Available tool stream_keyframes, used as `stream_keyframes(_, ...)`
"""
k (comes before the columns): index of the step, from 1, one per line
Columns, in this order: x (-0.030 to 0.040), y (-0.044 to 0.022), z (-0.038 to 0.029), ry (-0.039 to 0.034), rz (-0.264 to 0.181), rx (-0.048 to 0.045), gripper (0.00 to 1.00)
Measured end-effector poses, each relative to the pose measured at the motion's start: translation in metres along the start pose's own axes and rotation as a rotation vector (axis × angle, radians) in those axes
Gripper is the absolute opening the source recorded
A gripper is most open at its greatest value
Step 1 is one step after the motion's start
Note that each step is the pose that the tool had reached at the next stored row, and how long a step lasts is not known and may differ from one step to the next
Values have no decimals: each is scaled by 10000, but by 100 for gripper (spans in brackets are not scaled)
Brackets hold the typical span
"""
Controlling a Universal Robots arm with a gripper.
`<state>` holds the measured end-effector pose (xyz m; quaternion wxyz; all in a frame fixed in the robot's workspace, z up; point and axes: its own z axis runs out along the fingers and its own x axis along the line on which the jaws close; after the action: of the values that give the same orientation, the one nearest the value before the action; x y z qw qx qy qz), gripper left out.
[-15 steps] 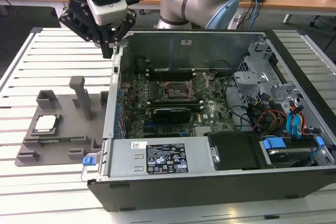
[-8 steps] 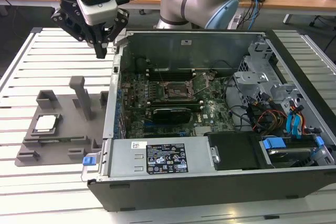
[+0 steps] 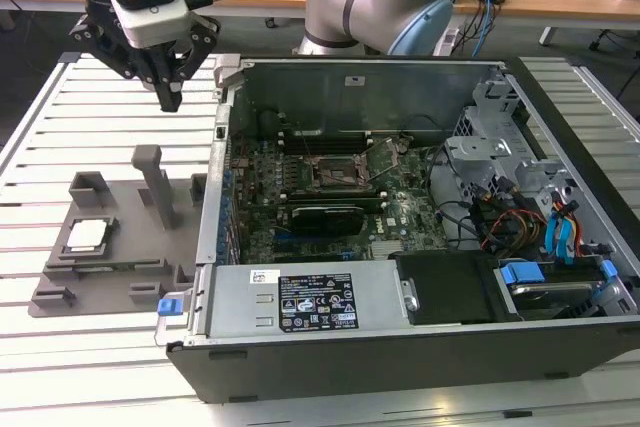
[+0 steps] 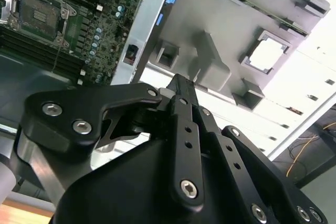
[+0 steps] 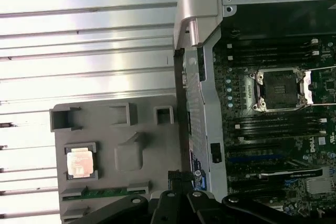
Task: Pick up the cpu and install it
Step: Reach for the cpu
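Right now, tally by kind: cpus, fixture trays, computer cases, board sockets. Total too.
cpu: 1
fixture tray: 1
computer case: 1
socket: 1
Total: 4

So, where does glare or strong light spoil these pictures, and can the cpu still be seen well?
In the second wrist view the slatted table is washed out to white, and the cpu in the grey tray glares pale. In the first wrist view the table carries bright bands, and the cpu shows a pinkish sheen. In the exterior view the slatted table at the left is washed out to white, and the cpu glares white.
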<state>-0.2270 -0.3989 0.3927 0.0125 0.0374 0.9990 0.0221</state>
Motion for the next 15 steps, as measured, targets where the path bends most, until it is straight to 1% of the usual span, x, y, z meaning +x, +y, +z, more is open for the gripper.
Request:
stream_keyframes(2, 34, -2, -1, 0, 1, 0, 11)
stream_keyframes(5, 118, -9, -2, -1, 2, 0, 11)
stream_keyframes(11, 199, -15, -4, -1, 1, 0, 11)
stream_keyframes(12, 231, -17, -5, 0, 1, 0, 11)
stream_keyframes(15, 298, -22, -6, -1, 2, 0, 11)
